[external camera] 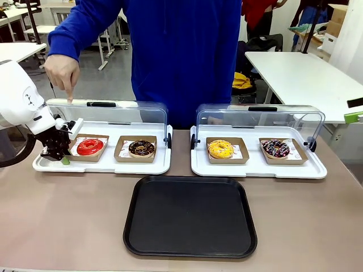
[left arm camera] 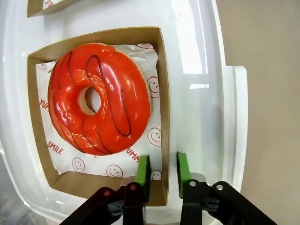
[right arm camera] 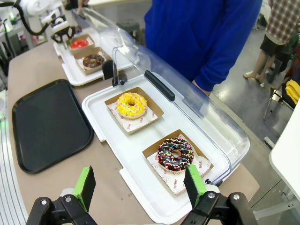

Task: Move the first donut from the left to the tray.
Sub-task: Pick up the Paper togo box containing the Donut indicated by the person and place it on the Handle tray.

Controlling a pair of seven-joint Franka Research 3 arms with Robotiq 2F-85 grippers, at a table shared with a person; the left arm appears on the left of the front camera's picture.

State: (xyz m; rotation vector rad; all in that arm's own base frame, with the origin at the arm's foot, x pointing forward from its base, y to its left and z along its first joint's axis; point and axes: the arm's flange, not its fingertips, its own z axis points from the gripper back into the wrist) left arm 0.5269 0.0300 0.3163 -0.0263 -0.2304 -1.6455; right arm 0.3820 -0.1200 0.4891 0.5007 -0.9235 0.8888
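The glossy red donut [external camera: 90, 147] sits in its shallow brown cardboard holder [external camera: 102, 154] at the left end of the left white tray [external camera: 102, 166]. My left gripper [external camera: 59, 148] is down at the holder's left side. In the left wrist view the red donut [left arm camera: 96, 105] fills the holder [left arm camera: 161, 93]. The left gripper [left arm camera: 162, 174] is narrowly open, one green pad [left arm camera: 143, 174] inside the holder's wall and one outside, with small gaps on both sides. The black tray [external camera: 190, 215] lies flat in front, bare. My right gripper [right arm camera: 139, 187] hangs wide open off to the right of the right white tray.
A chocolate donut [external camera: 141, 148] shares the left white tray. A yellow donut [external camera: 220, 149] and a sprinkled dark donut [external camera: 275, 149] sit in the right white tray [external camera: 258, 169]. Both clear lids stand raised behind. The person's hand [external camera: 63, 73] points down over the left lid [external camera: 108, 116].
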